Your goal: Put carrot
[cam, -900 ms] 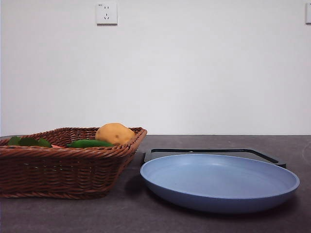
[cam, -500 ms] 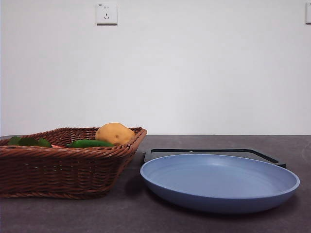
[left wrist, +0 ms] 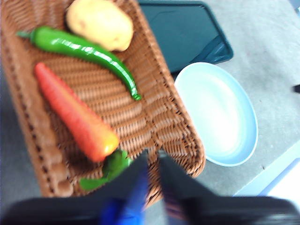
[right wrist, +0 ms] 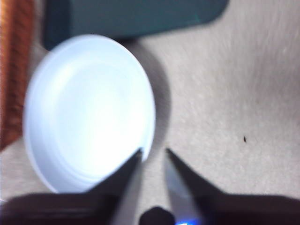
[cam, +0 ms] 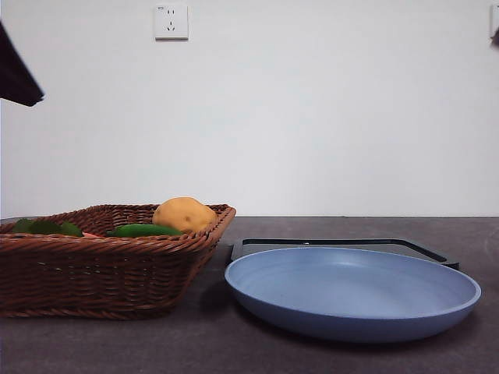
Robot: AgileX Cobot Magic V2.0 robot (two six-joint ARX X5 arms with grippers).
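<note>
The left pincer point(left wrist: 152, 161) hangs above the near rim of the basket point(left wrist: 180, 136), its two dark jaws a narrow gap apart and holding nothing. Just beyond its tips lies the carrot point(left wrist: 75, 112), flat on the woven bottom of the basket, its thick end with the green leaves point(left wrist: 110, 166) toward the pincer and its thin end pointing away. Nothing touches the carrot from above. Beside it, apart from it, a long green pepper point(left wrist: 89, 51) lies curved across the basket floor, and a yellow potato point(left wrist: 99, 23) sits in the far corner, touching or almost touching the pepper; the wrist picture is blurred, so I cannot tell which.

The right pincer point(right wrist: 152, 159) hovers over the table point(right wrist: 234, 93) at the edge of the blue plate point(right wrist: 84, 108), its jaws slightly apart and empty. The plate holds nothing. Behind the plate lies a dark tray point(right wrist: 140, 18), and the plate's far edge seems to overlap it.

From the front, the basket stands at the left on the table with the potato point(cam: 184, 213) and the pepper point(cam: 144, 231) showing above its rim, and the carrot's leaves point(cam: 45, 227) peeping over near the left edge. The plate point(cam: 351, 292) sits just beside the basket, to its right. A black arm tip point(cam: 15, 78) shows at the upper left corner.
</note>
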